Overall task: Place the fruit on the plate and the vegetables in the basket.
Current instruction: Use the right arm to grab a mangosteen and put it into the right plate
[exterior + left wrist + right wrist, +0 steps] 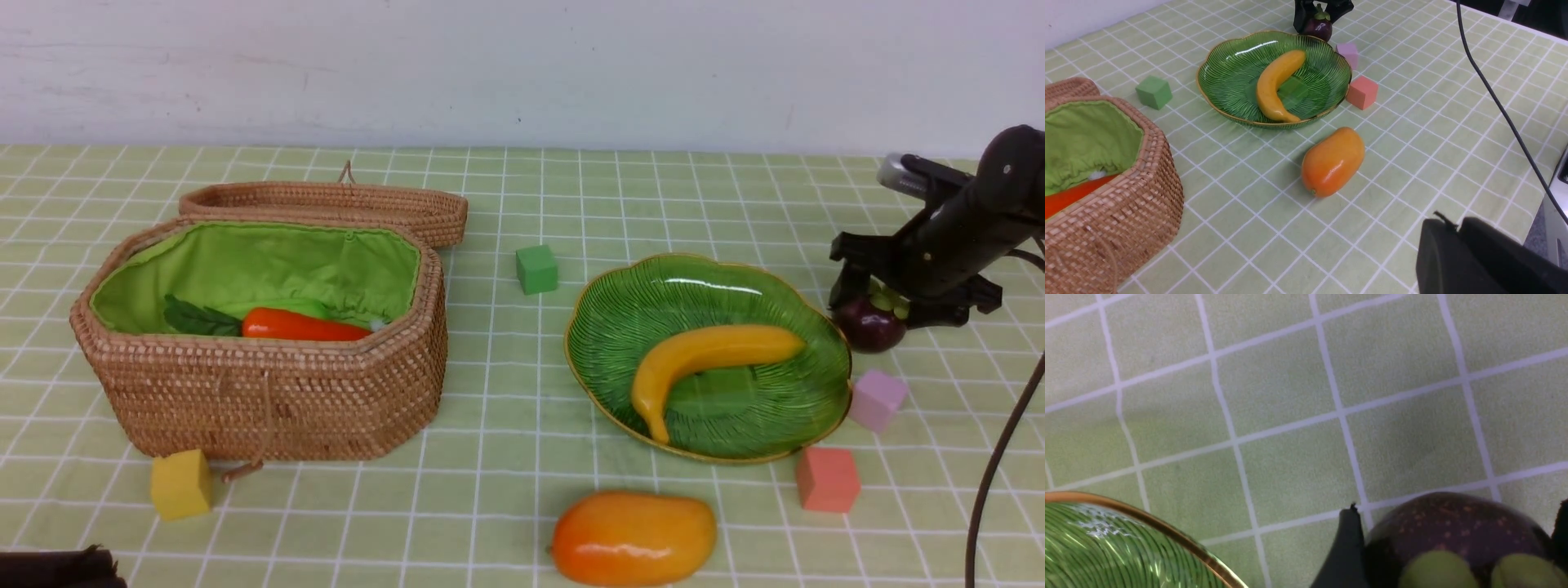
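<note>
Pale-green white-gridded cloth (506, 457) over bench (735, 188); scuffed white wall (522, 65) behind. Right jaws wide, straddling mangosteen (869, 327) on bench. Left jaws closed, empty.

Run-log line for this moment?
right gripper: straddling small round dark-purple mangosteen, grip unconfirmed | long yellow banana: on green leaf-shaped plate | oval orange mango: on tablecloth | orange carrot: in wicker basket

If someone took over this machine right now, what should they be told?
Left gripper: shut, holding nothing.
Right gripper: straddling the small round dark-purple mangosteen on the checked cloth beside the glossy green leaf-shaped plate; grip unconfirmed.
Done: long curved yellow banana on that plate; orange-red carrot in the brown wicker basket; other vegetables unclear.
To do: mangosteen and the oval orange mango, lying in front of the plate, go onto it.
</note>
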